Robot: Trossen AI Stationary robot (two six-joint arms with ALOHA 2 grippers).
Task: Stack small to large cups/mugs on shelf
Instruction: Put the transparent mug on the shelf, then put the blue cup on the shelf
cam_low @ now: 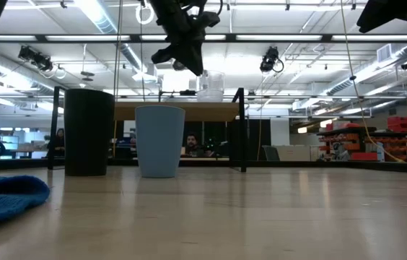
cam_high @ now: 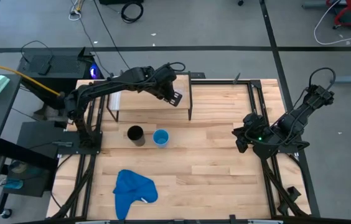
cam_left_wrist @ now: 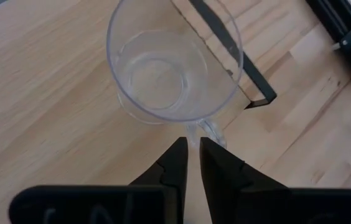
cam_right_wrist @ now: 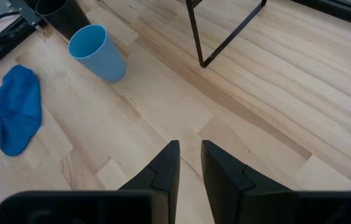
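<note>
The small clear cup (cam_left_wrist: 174, 68) stands upright on the light-wood shelf (cam_high: 139, 101), near the shelf's right end; it also shows in the low view (cam_low: 211, 85). My left gripper (cam_left_wrist: 193, 144) reaches over the shelf (cam_high: 173, 94) and is shut on the cup's handle. The black cup (cam_high: 135, 134) and the light-blue cup (cam_high: 160, 137) stand side by side on the table in front of the shelf. My right gripper (cam_right_wrist: 190, 149) waits at the table's right side (cam_high: 242, 138), empty, its fingers a narrow gap apart. My left gripper pinches the clear cup's handle (cam_left_wrist: 205, 129) between its two fingertips, on the side of the cup facing the gripper. The fingers slant down from above. The cup is upright with its mouth up, and its base is at the shelf board (cam_low: 211, 98).
A crumpled blue cloth (cam_high: 133, 189) lies on the table near its front left. The shelf's black legs (cam_high: 191, 112) stand behind the two cups. Bare tabletop lies between the cups and my right arm (cam_high: 206, 149).
</note>
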